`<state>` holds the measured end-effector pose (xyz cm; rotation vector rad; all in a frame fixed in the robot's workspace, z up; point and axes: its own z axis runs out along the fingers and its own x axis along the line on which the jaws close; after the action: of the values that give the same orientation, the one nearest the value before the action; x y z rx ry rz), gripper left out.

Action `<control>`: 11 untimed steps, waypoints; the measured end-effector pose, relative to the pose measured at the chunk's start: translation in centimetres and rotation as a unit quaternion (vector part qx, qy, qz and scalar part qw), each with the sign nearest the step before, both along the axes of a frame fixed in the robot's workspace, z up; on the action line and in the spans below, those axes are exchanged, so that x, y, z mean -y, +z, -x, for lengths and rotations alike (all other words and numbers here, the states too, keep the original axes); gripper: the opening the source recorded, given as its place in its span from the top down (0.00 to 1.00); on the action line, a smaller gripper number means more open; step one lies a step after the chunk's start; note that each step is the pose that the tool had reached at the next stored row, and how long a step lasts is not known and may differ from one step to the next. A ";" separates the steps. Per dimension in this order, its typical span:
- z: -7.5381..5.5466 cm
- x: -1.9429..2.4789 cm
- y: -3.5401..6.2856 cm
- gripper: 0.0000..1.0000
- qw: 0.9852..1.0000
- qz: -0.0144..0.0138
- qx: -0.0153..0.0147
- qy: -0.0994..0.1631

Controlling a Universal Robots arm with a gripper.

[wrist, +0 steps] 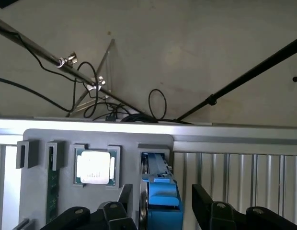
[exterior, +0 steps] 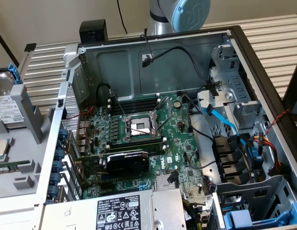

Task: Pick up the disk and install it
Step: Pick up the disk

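**Asker:** Where is your claw?

**Me:** My claw [wrist: 162, 191] hangs over the grey holder [wrist: 38, 136], spread wide and gripping nothing. One of my black fingers [wrist: 202, 199] sits to each side of the holder's disk slot.

**Asker:** And the disk?

**Me:** The disk [wrist: 160, 203] stands in that slot, right between my fingers. A clear gap shows between its blue carrier and one finger. The other finger is very close to the silver edge, and I cannot tell whether it touches.

**Asker:** Which way does it point?

**Me:** It stands on edge. Its thin edge faces me and its flat faces are turned toward my fingers, so it lines up with the slot, crosswise to my opening. Whether its long side runs up out of the holder or along the slot, I cannot tell. In the exterior view the disk [exterior: 4, 93] rises from the holder [exterior: 24, 177] with its white label showing.

**Asker:** What else is in the holder?

**Me:** A processor chip [wrist: 95, 167] lies in the pocket beside the disk slot, and a green memory stick [wrist: 52, 184] stands in a narrow slot beyond the chip.

**Asker:** And around it?

**Me:** The holder sits on a slatted table [wrist: 234, 182]. The open computer case [exterior: 153, 62] stands just beside the holder, on the exterior view's right. A second blue-framed drive [exterior: 239, 218] sits in the case corner well apart from the holder.
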<state>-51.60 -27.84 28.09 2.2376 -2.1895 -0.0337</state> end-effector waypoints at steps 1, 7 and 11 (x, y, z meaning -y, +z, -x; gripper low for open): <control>0.0 0.00 -0.02 0.40 1.000 0.000 0.001 0.000; 0.1 0.01 -0.05 0.62 1.000 0.000 0.001 0.000; 0.2 0.19 -0.05 0.62 1.000 -0.001 0.001 0.000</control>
<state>-51.75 -28.03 28.05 2.2393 -2.1913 -0.0343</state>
